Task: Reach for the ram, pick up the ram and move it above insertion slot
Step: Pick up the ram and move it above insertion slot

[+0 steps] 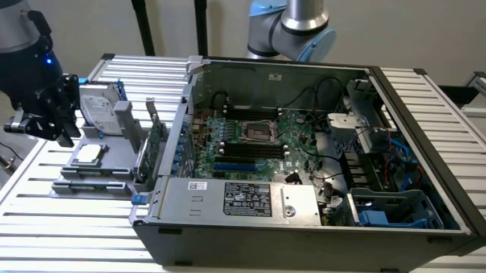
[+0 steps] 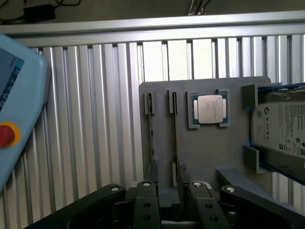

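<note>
My gripper (image 1: 44, 126) hangs above the exterior view's left end of a grey holder tray (image 1: 114, 170), well away from the open computer case (image 1: 304, 227). In the wrist view its two black fingers (image 2: 152, 188) stand apart, open and with nothing held, over the tray's two narrow slots. The ram (image 2: 174, 138) shows edge-on as a thin strip in one slot, running into the gap between the fingers. A second thin strip (image 2: 150, 129) sits in the neighbouring slot. The black memory slots (image 1: 251, 151) lie on the motherboard inside the case.
The tray also holds a processor (image 2: 209, 109) and a silver hard drive (image 2: 281, 131). A tall green card (image 1: 156, 142) stands between tray and case. A teach pendant with a red button (image 2: 5, 134) lies on the slatted table. Cables and a drive cage (image 1: 395, 207) crowd the case.
</note>
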Available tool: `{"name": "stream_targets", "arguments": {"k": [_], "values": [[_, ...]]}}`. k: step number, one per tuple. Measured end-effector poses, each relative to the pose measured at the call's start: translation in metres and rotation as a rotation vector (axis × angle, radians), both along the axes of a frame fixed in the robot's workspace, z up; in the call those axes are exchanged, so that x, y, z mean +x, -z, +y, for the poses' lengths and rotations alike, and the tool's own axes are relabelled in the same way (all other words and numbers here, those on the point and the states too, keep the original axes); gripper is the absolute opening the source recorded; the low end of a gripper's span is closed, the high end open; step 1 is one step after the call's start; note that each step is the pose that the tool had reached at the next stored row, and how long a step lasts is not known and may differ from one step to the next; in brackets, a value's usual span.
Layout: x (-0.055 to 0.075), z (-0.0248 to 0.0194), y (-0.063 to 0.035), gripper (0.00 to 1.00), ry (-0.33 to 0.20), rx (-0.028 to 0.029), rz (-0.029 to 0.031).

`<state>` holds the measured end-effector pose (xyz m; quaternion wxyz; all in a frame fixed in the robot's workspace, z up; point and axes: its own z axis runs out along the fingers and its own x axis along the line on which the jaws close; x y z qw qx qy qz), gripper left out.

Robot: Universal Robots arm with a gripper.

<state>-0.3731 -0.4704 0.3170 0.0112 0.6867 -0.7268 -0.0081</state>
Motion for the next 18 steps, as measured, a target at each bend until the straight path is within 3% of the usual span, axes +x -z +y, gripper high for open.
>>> {"name": "stream_targets", "arguments": {"k": [18], "values": [[0.000,-0.0102,0.0327,0.31,-0.019,0.0025,0.0002]]}}
